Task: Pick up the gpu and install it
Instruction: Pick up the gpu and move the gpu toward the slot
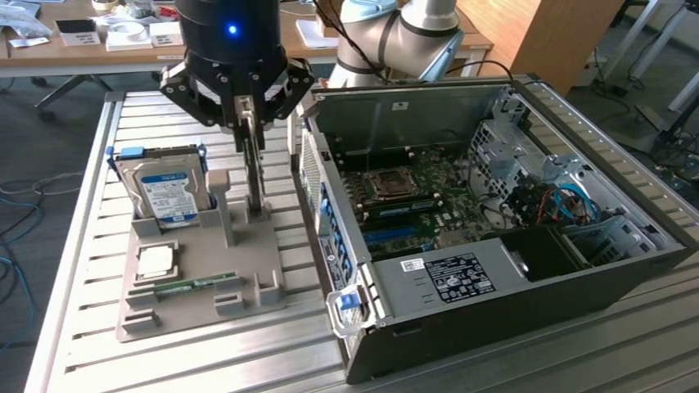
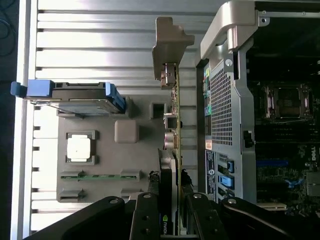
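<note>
Slatted metal forms the counter (image 1: 77, 270) under me, and a wooden desk (image 1: 65, 53) with small boxes sits behind it, at eleven o'clock in the exterior view. On the counter lies a grey holder tray (image 1: 196, 315). At the tray's three o'clock in that view is an open computer case (image 1: 459, 319) with its open side facing up and the motherboard (image 1: 421, 184) showing.

The gpu (image 1: 255, 176) stands on edge on the side of the tray nearest the case, at about one o'clock from the tray's middle. My fingers (image 1: 242, 119) come down on it from twelve o'clock and are clenched on its upper edge, one on each face. The card hangs straight down from them toward the tray. I cannot tell whether its lower edge is seated in the tray's slot.

In the wrist view the gpu (image 2: 175, 150) shows edge-on. My fingers (image 2: 147, 210) flank it on both sides, and it lies just beside the case's perforated wall (image 2: 225, 100).

In the exterior view, the hard drive (image 1: 164, 192) leans upright in the tray at nine o'clock from the card. A square processor (image 1: 156, 262) lies flat at seven o'clock from it. A narrow green memory stick (image 1: 196, 285) lies just past the processor, at its five o'clock.
</note>
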Robot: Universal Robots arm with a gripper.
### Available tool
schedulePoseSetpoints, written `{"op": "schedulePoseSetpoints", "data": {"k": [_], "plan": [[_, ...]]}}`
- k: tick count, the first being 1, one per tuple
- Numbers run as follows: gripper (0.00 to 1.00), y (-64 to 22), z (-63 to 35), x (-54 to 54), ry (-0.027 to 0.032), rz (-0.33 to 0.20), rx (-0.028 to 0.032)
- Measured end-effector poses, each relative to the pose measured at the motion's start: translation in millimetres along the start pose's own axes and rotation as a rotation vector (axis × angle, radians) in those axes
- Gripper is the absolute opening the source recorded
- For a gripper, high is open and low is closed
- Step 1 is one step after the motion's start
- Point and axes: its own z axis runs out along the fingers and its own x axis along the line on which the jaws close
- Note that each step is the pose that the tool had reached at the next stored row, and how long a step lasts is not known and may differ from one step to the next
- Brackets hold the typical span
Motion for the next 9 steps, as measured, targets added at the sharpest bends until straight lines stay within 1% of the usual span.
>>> {"op": "schedulePoseSetpoints", "data": {"k": [5, 9], "plan": [[0.27, 0.8, -5.7, -0.2, -0.0001, 0.0, 0.0], [0.27, 1.0, -7.0, -0.2, -0.0001, 0.0, -0.0002]]}}
